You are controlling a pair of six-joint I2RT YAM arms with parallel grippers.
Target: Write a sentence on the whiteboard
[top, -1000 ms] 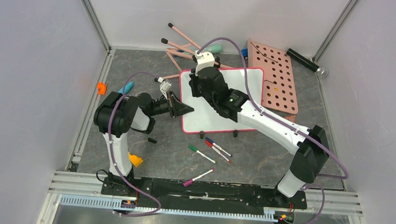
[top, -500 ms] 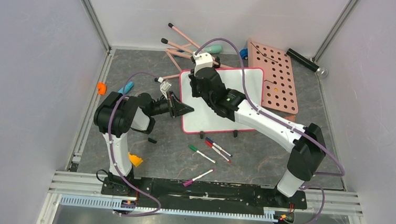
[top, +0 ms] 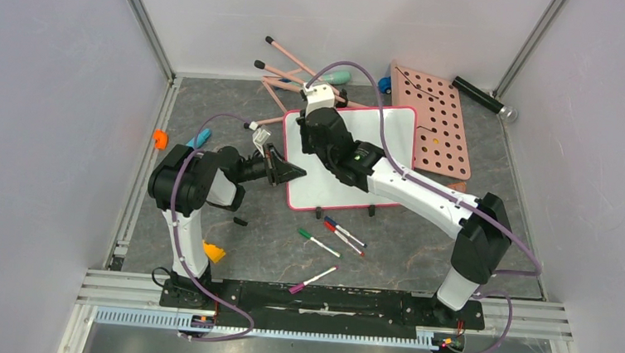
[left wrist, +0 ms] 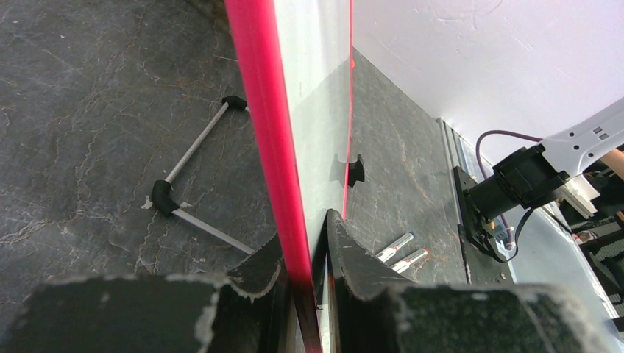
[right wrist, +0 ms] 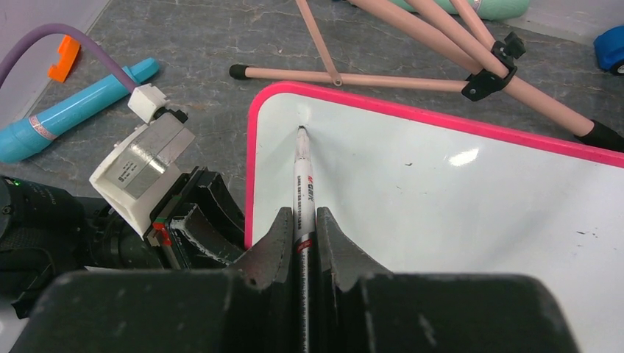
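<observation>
Since a second ago my right arm has crept a little toward the far-left corner of the whiteboard (top: 396, 126). My left arm has stayed put.

My right pincer (right wrist: 303, 220) is pinched on a marker (right wrist: 303, 184), a slim white barrel with black print and a red band. Its dark tip touches the board just inside that far-left corner. The marker's long axis runs straight out from my fingers, tip pointing toward the board's far edge.

My left pincer (left wrist: 303, 243) clamps the board's left rim, one black finger on each face.

The whiteboard is a glossy white rectangle with a bright pink-red rim and rounded corners, and it catches a glare spot. It stands propped up at a slant on the mottled grey, stone-patterned table (top: 239, 113), its long axis running left to right. A pink perforated panel (top: 437, 131) sits at its right edge. Loose markers (top: 343, 233) lie on the table beyond its near edge.
</observation>
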